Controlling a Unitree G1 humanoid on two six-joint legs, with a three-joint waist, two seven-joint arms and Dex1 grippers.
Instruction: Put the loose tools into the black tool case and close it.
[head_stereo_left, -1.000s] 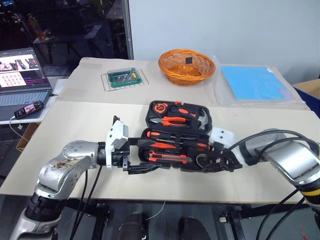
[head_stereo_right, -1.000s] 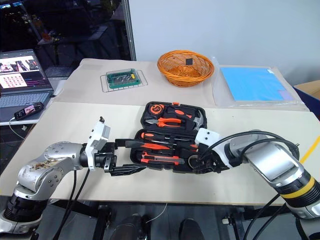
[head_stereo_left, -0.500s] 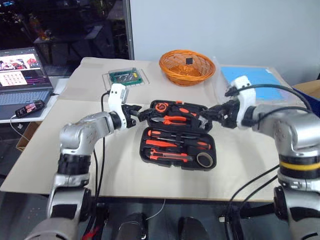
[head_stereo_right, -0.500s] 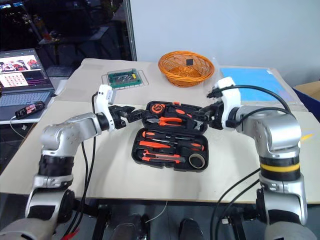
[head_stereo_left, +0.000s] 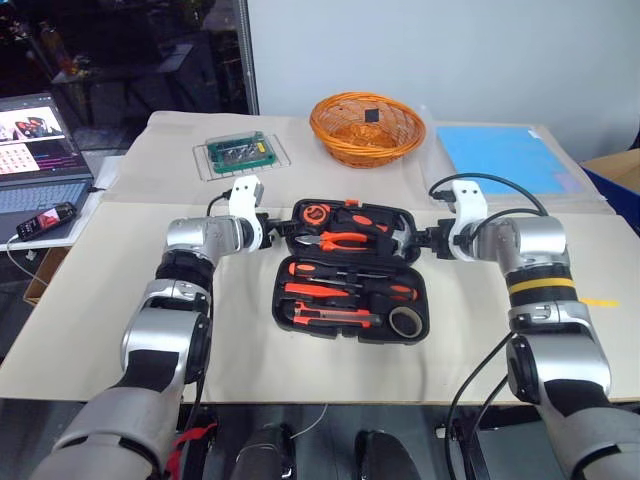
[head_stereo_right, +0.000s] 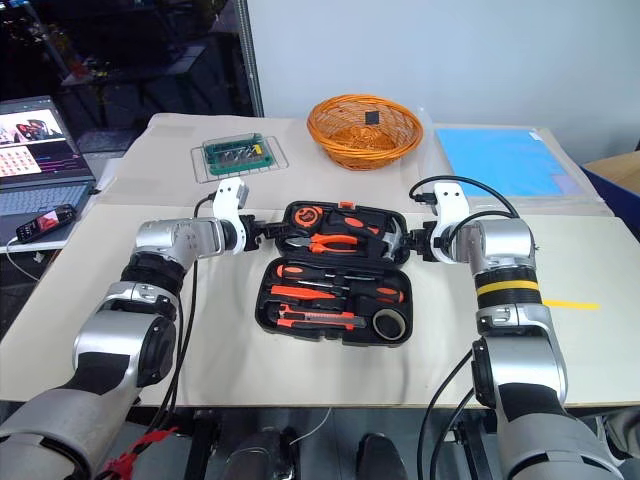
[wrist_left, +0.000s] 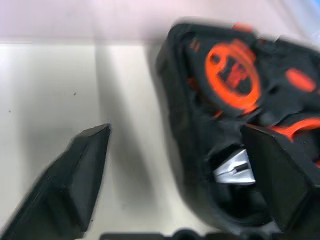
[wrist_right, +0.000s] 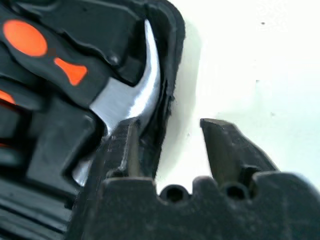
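Note:
The black tool case (head_stereo_left: 352, 301) lies open on the table, its far half holding a hammer (wrist_right: 132, 95), pliers and a round orange tape measure (wrist_left: 232, 75). In its near half lie black-and-orange screwdrivers (head_stereo_left: 325, 270), the utility knife (head_stereo_left: 335, 317) and the tape roll (head_stereo_left: 404, 321). My left gripper (head_stereo_left: 279, 228) is open at the far half's left end, one finger outside the rim and one inside. At the right end my right gripper (head_stereo_left: 428, 240) also stands open astride the rim (wrist_right: 167, 70), its inner finger (wrist_right: 122, 145) by the hammer head.
An orange wicker basket (head_stereo_left: 367, 128) stands behind the case, a green box on a wire rack (head_stereo_left: 240, 153) at the back left, a blue sheet (head_stereo_left: 505, 160) at the back right. A laptop (head_stereo_left: 35, 135) and a phone (head_stereo_left: 45, 218) sit off the table's left side.
Both arms have swung from the near side of the case out to the two ends of its far half. The case and its tools lie as before.

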